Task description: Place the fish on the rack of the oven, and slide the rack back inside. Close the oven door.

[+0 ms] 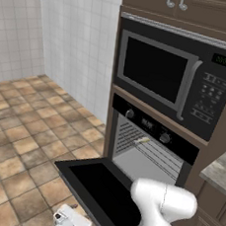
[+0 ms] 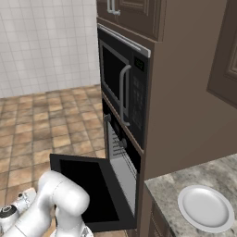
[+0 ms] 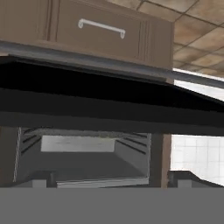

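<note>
The oven (image 1: 154, 134) stands with its oven door (image 1: 101, 188) dropped open and lying flat. Inside the grey cavity the wire rack (image 1: 155, 154) carries the fish (image 1: 141, 140), a small pale shape near its left side. My gripper (image 1: 68, 221) hangs low over the floor, just off the middle of the door's front edge, open and holding nothing. From the right base it shows as the gripper (image 2: 9, 210) at the lower left, beside the oven door (image 2: 88, 185). The hand view is rolled upside down: the gripper (image 3: 111, 181) faces the door's silver handle (image 3: 109, 65) and the cavity behind.
A black microwave (image 1: 164, 76) sits above the oven, under brown cabinets. To the right a stone counter (image 2: 185, 190) holds a white plate (image 2: 206, 208). A brown drawer front (image 3: 100, 28) lies under the oven. Tiled floor (image 1: 29, 125) spreads to the left.
</note>
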Motion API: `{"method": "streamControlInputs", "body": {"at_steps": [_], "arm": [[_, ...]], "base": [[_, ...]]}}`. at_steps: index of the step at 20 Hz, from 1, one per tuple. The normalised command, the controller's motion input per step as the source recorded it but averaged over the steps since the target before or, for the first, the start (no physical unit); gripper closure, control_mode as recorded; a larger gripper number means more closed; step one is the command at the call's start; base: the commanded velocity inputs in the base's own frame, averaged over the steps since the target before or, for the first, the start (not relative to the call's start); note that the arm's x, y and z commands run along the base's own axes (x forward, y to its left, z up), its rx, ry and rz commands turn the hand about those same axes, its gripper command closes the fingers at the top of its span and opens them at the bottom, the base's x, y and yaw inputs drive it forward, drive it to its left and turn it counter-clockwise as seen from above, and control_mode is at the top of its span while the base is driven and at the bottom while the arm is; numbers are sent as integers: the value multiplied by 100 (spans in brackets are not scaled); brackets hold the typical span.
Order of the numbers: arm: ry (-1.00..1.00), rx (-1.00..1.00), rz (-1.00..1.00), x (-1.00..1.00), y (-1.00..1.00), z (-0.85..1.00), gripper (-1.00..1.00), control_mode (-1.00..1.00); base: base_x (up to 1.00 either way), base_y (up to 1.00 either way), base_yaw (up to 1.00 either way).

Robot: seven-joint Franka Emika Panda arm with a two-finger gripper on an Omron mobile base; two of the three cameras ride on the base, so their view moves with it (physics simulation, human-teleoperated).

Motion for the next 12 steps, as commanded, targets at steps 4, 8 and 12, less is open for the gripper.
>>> {"method": "streamControlInputs", "body": {"at_steps": [4, 8, 12], "arm": [[-8, 2, -4, 90, 52, -99, -100, -100], [-12, 0, -10, 88, 89, -100, -100, -100], [-14, -1, -14, 77, 100, -100, -100, -100]], "base": [[0, 0, 0], [0, 0, 0], [0, 0, 0]]}}
